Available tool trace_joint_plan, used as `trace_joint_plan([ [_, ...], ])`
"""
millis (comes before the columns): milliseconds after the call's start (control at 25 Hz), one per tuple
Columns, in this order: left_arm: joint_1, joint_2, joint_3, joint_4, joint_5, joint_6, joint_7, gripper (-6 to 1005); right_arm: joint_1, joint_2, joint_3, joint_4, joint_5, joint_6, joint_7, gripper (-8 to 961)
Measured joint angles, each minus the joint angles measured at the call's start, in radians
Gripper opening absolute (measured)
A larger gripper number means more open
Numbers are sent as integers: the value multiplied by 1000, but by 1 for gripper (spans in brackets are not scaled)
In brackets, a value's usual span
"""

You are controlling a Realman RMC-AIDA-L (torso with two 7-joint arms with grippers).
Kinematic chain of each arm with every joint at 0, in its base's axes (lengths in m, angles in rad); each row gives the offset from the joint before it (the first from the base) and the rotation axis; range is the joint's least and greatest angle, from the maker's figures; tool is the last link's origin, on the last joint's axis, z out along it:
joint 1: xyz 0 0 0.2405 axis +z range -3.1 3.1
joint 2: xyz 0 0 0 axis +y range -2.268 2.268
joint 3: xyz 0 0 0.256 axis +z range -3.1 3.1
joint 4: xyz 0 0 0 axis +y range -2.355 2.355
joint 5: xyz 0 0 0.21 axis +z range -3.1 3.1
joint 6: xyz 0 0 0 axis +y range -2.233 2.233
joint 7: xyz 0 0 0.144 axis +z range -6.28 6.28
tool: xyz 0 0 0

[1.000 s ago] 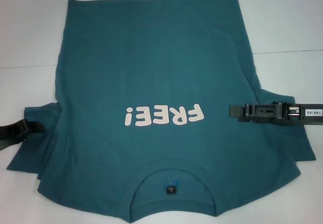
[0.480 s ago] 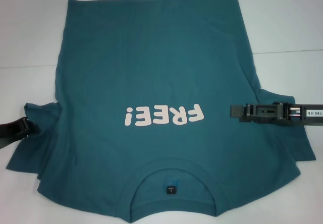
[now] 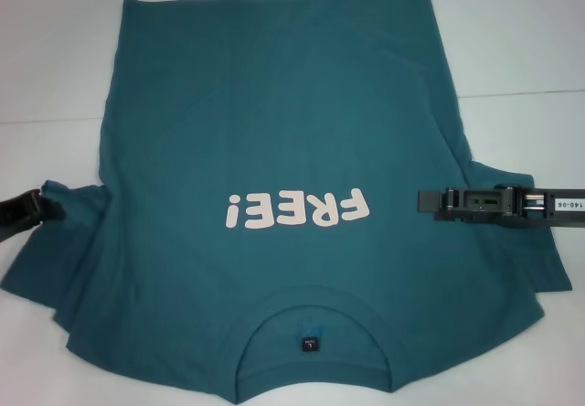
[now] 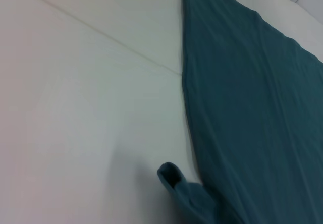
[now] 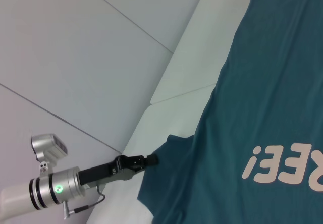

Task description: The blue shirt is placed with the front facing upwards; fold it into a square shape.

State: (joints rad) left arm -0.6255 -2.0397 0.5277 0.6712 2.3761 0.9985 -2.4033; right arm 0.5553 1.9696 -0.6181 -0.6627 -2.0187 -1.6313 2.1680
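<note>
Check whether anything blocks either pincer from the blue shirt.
Nothing visible does. The left pincer is already at the blue shirt's left sleeve edge, and the right pincer lies over its right sleeve area.

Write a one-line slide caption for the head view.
Blue shirt lies print-up on the table; left gripper at one sleeve edge, right gripper over the other.

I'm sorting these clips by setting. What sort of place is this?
Probably a lab or test bench rather than a home: a plain white table, only the blue shirt spread on it, and the left tool and right tool at its sleeves. Grey panelled floor shows beyond.
</note>
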Motion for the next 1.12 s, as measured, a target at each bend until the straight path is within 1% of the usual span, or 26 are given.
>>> trace_joint_plan([
  [160, -19, 16, 1, 12, 35, 7, -14, 44, 0, 0, 0, 0, 0, -3, 0, 867],
  [360, -44, 31, -1, 48, 147, 12, -76, 45, -4, 0, 0, 0, 0, -6, -1, 867],
  [680, -49, 33, -3, 85, 165, 35, -104, 47, -5, 0, 0, 0, 0, -6, -1, 867],
  [920, -37, 34, -2, 123, 167, 43, -131, 49, -5, 0, 0, 0, 0, -6, 0, 867],
  [1120, -43, 36, -1, 134, 167, 87, -133, 50, -5, 1, 0, 0, 0, -7, 1, 867],
])
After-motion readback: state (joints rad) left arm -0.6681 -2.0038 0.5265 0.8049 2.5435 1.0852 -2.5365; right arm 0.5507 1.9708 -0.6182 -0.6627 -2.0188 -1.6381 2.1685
